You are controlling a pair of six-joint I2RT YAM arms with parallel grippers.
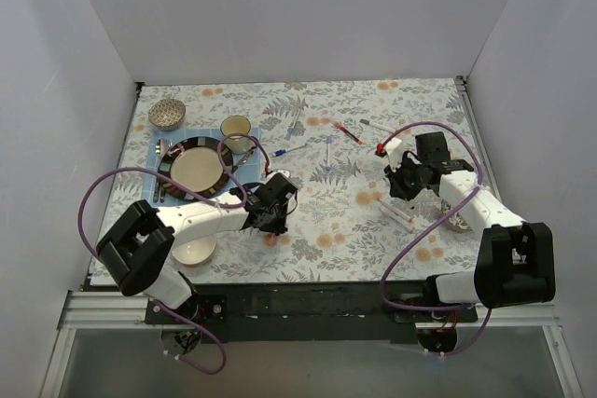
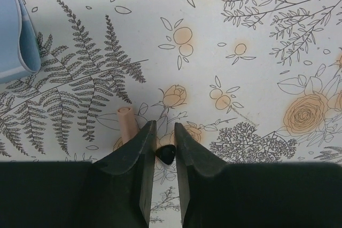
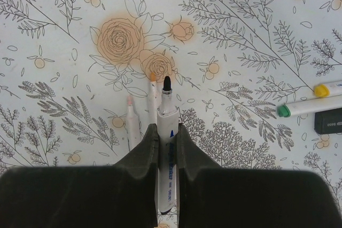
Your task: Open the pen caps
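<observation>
Right gripper (image 3: 166,127) clenched on the white barrel of a marker pen (image 3: 166,156), black nib (image 3: 166,84) bare and pointing away over the floral tablecloth (image 3: 251,20), above two more uncapped pens lying side by side on the cloth: an orange-tipped pen (image 3: 153,97) and a pink-tipped pen (image 3: 132,124). Off to the right, a yellow-capped pen (image 3: 330,88) and a green-capped pen (image 3: 307,107), caps on. Left gripper (image 2: 164,126) low over the cloth, pinched in on a small black cap (image 2: 167,155), with a pale pink cap (image 2: 126,123) lying loose just beside one finger and a blue placemat (image 2: 16,36) well apart at the left.
</observation>
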